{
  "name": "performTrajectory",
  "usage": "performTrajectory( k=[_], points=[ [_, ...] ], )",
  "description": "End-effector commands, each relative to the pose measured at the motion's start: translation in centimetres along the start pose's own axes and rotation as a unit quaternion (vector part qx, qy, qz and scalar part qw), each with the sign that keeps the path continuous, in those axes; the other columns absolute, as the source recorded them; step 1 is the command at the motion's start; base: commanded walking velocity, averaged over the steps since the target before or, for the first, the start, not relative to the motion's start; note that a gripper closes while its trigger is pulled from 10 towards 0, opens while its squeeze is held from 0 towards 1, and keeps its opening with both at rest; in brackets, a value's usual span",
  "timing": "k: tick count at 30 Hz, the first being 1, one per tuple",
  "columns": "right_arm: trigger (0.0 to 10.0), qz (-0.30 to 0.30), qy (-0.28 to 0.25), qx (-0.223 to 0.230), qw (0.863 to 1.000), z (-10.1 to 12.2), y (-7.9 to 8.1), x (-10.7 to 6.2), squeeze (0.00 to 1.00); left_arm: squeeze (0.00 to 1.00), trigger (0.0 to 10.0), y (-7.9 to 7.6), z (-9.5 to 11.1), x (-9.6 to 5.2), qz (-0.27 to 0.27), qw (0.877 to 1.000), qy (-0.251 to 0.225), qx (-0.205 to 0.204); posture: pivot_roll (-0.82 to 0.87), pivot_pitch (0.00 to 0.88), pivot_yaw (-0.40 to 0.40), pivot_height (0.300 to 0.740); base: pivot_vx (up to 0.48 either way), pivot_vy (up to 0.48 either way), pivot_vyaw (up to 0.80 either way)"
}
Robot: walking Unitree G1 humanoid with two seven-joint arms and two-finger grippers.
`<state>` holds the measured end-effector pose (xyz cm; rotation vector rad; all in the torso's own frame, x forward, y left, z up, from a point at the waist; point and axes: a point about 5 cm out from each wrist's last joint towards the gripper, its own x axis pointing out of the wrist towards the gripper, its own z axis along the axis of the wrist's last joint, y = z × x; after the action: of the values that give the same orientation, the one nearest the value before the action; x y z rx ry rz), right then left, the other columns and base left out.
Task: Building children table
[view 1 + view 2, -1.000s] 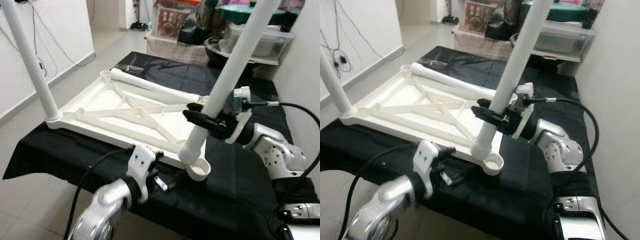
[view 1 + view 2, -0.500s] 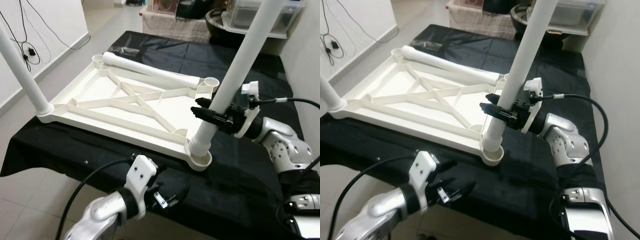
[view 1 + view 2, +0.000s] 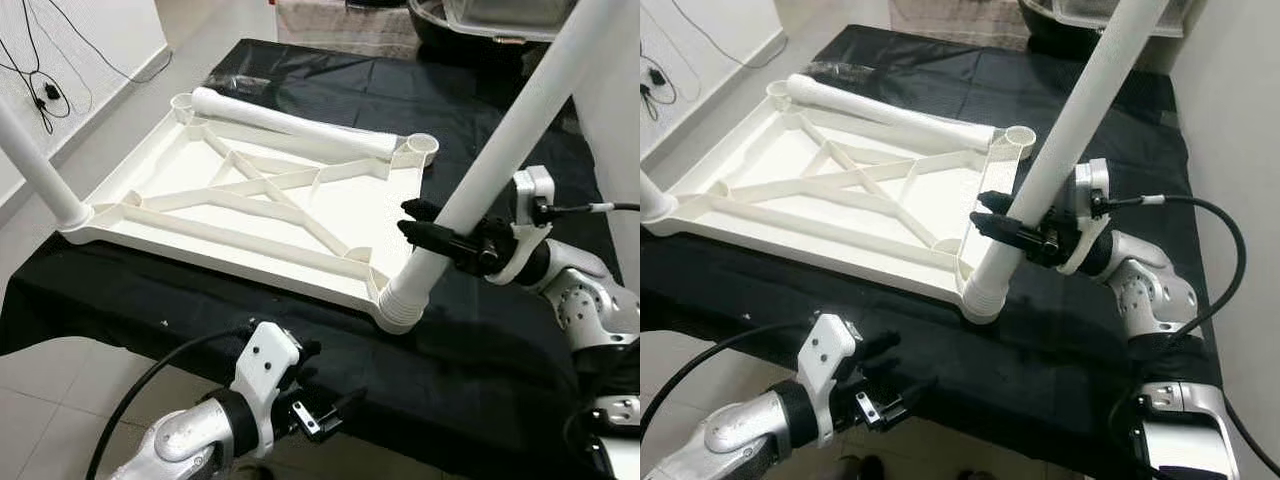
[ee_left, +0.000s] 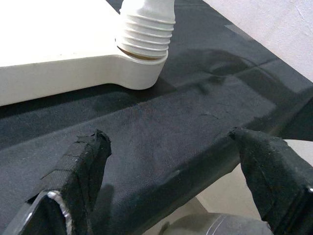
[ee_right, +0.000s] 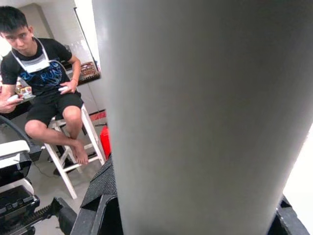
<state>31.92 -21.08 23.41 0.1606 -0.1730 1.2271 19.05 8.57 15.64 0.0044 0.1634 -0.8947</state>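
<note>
One white tabletop point(image 3: 250, 215); three white legs point(image 3: 500, 160); two grippers point(image 3: 440, 238); one person point(image 5: 46, 93).

I see a black cloth point(image 3: 470, 350) draped over the work surface, hanging past its near edge above a pale tiled floor point(image 3: 40, 370). Black cables point(image 3: 40, 80) trail down the white wall at far left. A person point(image 5: 44, 83) in a black shirt sits on a white stool point(image 5: 68, 166).

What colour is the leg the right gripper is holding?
White; the table leg shows best in the right eye view.
</note>
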Motion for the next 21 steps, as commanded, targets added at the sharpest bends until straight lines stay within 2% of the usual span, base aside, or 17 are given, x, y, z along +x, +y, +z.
performTrajectory(
  k=[1,4,7,10,13,18,21],
  points=[
    [10.0,0.008,0.021,0.018,1.000,-1.3,0.3,-0.1,0.00,0.00,10.0,-0.1,-0.4,-0.3,0.002,1.000,0.013,-0.003,0.17,0.235,-0.042,0.740,0.000,0.000,0.00],
    [10.0,0.007,0.059,0.007,0.998,-2.4,0.4,0.3,0.00,0.00,10.0,-0.1,-0.3,-0.5,0.003,1.000,0.016,-0.003,0.17,0.231,-0.043,0.740,0.000,0.000,0.00],
    [10.0,0.004,0.073,-0.001,0.997,-2.6,0.3,0.3,0.00,0.00,10.0,-0.2,-0.3,-0.5,0.004,1.000,0.017,-0.003,0.17,0.229,-0.043,0.740,0.000,0.000,0.00],
    [10.0,-0.021,0.116,-0.042,0.992,-2.6,0.0,0.7,0.00,0.00,10.0,-0.2,-0.2,-0.6,0.005,1.000,0.020,-0.002,0.17,0.222,-0.045,0.740,0.000,0.000,0.00],
    [10.0,-0.028,0.123,-0.055,0.990,-2.4,-0.1,1.0,0.00,0.00,10.0,-0.2,-0.2,-0.6,0.005,1.000,0.020,-0.003,0.17,0.222,-0.045,0.740,0.000,0.000,0.00],
    [10.0,-0.014,0.144,-0.069,0.987,-2.2,0.7,2.0,0.00,0.00,10.0,-0.3,-0.2,-0.4,0.003,1.000,0.018,-0.002,0.16,0.213,-0.046,0.740,0.000,0.000,0.00],
    [10.0,-0.036,0.156,-0.074,0.984,-2.7,0.5,2.4,0.00,0.00,10.0,-0.3,-0.1,-0.3,0.002,1.000,0.016,-0.001,0.15,0.211,-0.049,0.740,0.000,0.000,0.00]
  ],
)
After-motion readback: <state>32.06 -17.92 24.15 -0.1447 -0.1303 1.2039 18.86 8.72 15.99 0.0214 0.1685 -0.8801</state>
